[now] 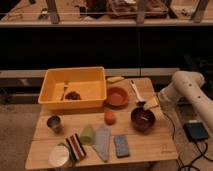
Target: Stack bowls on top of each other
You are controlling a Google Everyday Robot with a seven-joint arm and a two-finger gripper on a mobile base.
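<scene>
The light wooden slatted table (150, 145) holds everything. The large yellow rectangular plastic tub (55, 102) fills its far left part. The white robot arm (186, 87) leans in from the right.

The 2 bowls stand apart, unstacked, right of the tub. The deep dark maroon-brown round bowl (143, 119) sits toward the right edge. The shallower orange-red round bowl (117, 96) sits farther back and to the left, just beside the tub's right wall.

Both look stiff, light and smooth, so probably a little slippery. A pinch across the rim wall seems the surest hold. The shallow bowl's low rim looks easier to take and should nest inside the deeper one.

The gripper (152, 103) hangs at the arm's end, just beyond the maroon bowl's far right rim. Contact cannot be told, nor whether it is released or clenched. The orange-red bowl lies left of it, past a white utensil (135, 92).
</scene>
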